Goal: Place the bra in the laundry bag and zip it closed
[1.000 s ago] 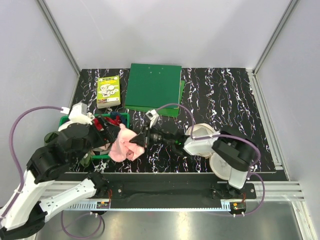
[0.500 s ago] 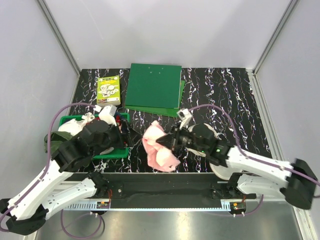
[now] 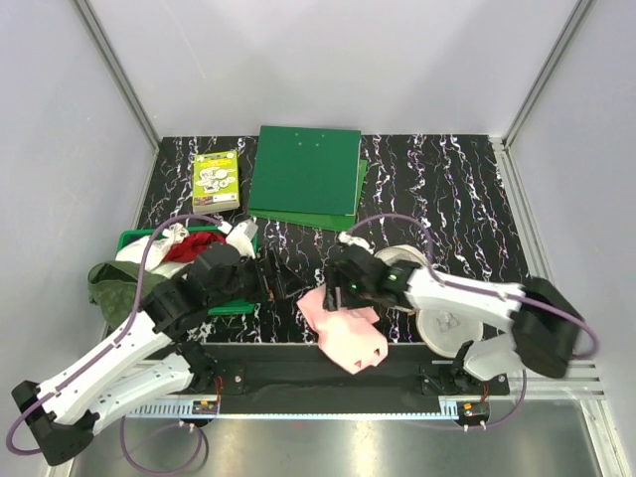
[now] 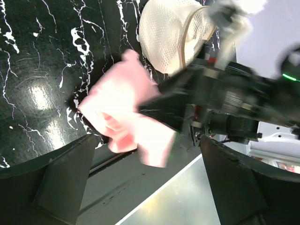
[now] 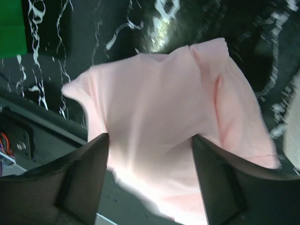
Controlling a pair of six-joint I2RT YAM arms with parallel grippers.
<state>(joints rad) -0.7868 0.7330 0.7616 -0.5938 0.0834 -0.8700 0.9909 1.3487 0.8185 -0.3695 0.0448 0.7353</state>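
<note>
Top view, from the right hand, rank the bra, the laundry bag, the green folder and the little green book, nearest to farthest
Measured from the right hand:
1. Bra, hanging at the hand, front edge.
2. Laundry bag, to its right.
3. Green folder, at the back.
4. Little green book, back left.

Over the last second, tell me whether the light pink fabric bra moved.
Yes. The bra has travelled right and nearer, away from the green plastic basket toward the table's front edge.

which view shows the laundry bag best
Left wrist: the laundry bag shows its cream mesh and rim seam, much of its right part hidden behind the right arm. Top external shows the bag mostly hidden behind the right arm. Right wrist catches at most a pale sliver at the frame's edge.
</note>
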